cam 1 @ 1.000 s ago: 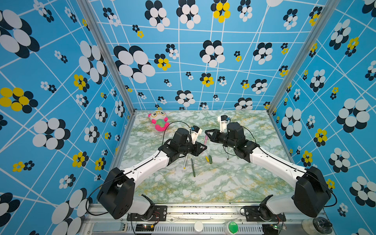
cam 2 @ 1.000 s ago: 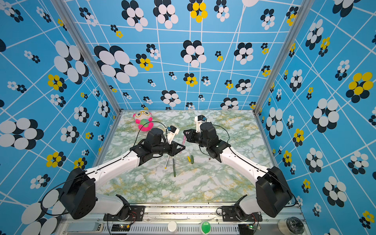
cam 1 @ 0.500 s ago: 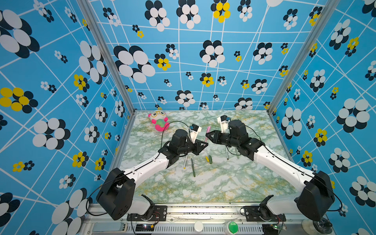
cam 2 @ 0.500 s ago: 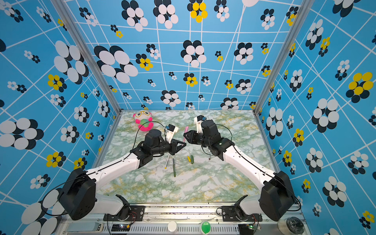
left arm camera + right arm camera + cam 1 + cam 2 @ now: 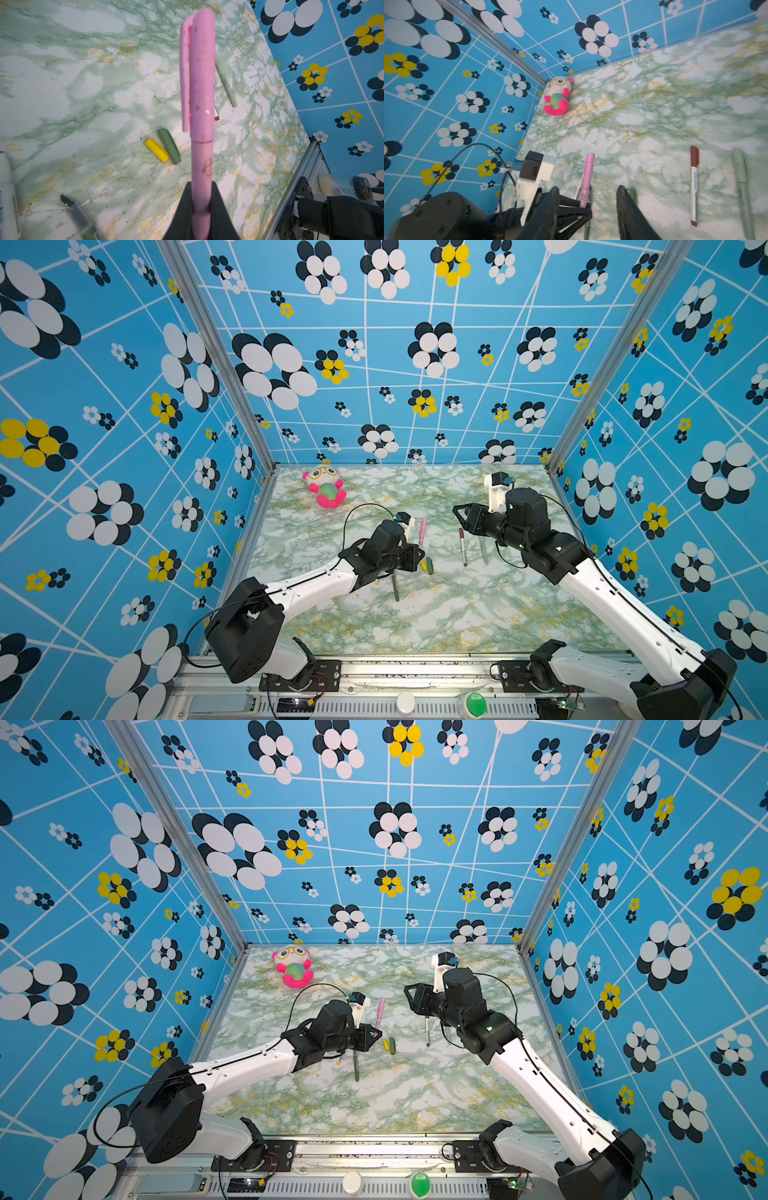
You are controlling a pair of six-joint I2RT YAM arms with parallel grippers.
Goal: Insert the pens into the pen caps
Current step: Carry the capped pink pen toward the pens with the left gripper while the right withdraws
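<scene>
**Right gripper pulling clear, pink pen capped**

Right gripper is backing away from the pink pen, where a second ago it was pressed right up against it. Its jaws are spreading as it goes, parted now with nothing between them. Left gripper is clamping the pink pen by its lower barrel and holding it tilted up off the table. The pink cap is sitting flush on the upper end. By my read this capping is wrapping up and the next pair is coming due.

To the right of the pink pen in both top views, the brown-capped pen and, farther out, the pale green pen are lying flat, both looking capped. The right gripper is hovering over that side, well apart from the pink pen.

Just past the pink pen's gripped end, the yellow cap and dark green cap are lying side by side, touching, both loose. Farther out beyond that same end, the dark green pen is waiting with its nib bare. A white pen is peeking out, mostly hidden under the left arm.

Next, I'm judging, the left gripper is needing to lay the pink pen down clear of those caps. After that, one gripper is taking a bare pen and the other its matching cap, lined up end to end.
</scene>
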